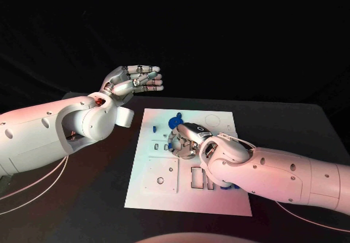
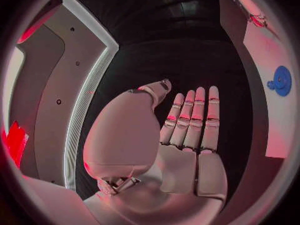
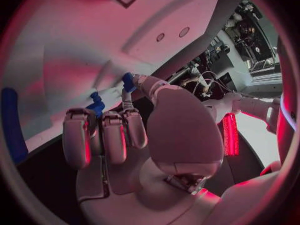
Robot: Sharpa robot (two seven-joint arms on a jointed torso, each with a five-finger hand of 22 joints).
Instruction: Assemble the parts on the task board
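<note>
Two hands in play. Left hand point(image 1: 135, 79) is lifted well above the table, near the task board's far left corner, fingers point(image 2: 195, 116) straight and side by side, holding nothing. Right hand point(image 1: 191, 140) is held over the middle of the board, fingers point(image 3: 103, 135) curled above its small blue parts point(image 3: 96, 106); whether it pinches one, I cannot tell. One round blue part point(image 1: 174, 122) lies on the board's far end.

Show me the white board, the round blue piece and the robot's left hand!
task board point(image 1: 182, 200): head view, bare near edge.
round blue piece point(image 1: 174, 122): head view, its face.
left hand point(image 1: 135, 78): head view, middle of hand.
</note>
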